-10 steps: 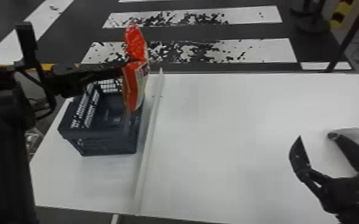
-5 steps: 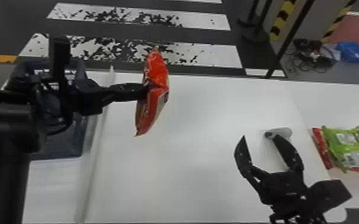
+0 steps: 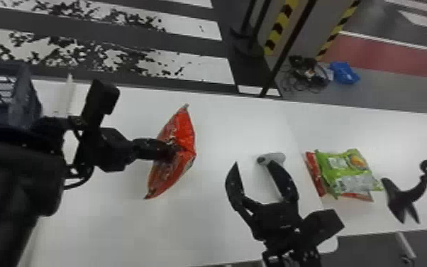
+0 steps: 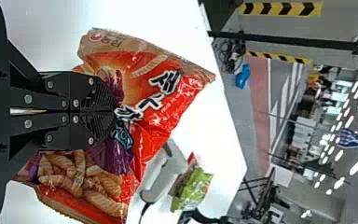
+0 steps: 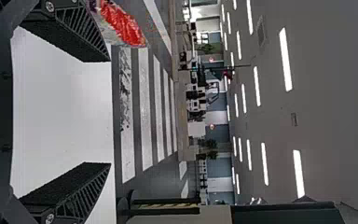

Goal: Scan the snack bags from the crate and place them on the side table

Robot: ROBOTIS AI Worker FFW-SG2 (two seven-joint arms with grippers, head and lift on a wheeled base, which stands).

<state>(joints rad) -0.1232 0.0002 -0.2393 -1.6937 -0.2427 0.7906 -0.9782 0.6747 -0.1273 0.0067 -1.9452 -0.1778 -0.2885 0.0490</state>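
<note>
The table (image 3: 117,230) runs from lower left across the middle of the head view. The side table (image 3: 408,145) adjoins it, reaching to the right edge. The crate (image 3: 26,103) is at upper left, partly cut off by the frame. The red bag (image 3: 187,131) hangs left of centre, pinched near its middle by the left gripper (image 3: 176,151), whose fingers are closed together on it, over the table. The right gripper (image 3: 253,163), lower and right of centre, is wide open and empty. The green bag (image 3: 340,165) lies at right on the side table, on top of another red packet (image 3: 314,174). The black stand (image 3: 399,200) is near the right edge, just beside them. The scanner (image 3: 276,157) lies right of centre on the table, by one right fingertip.
</note>
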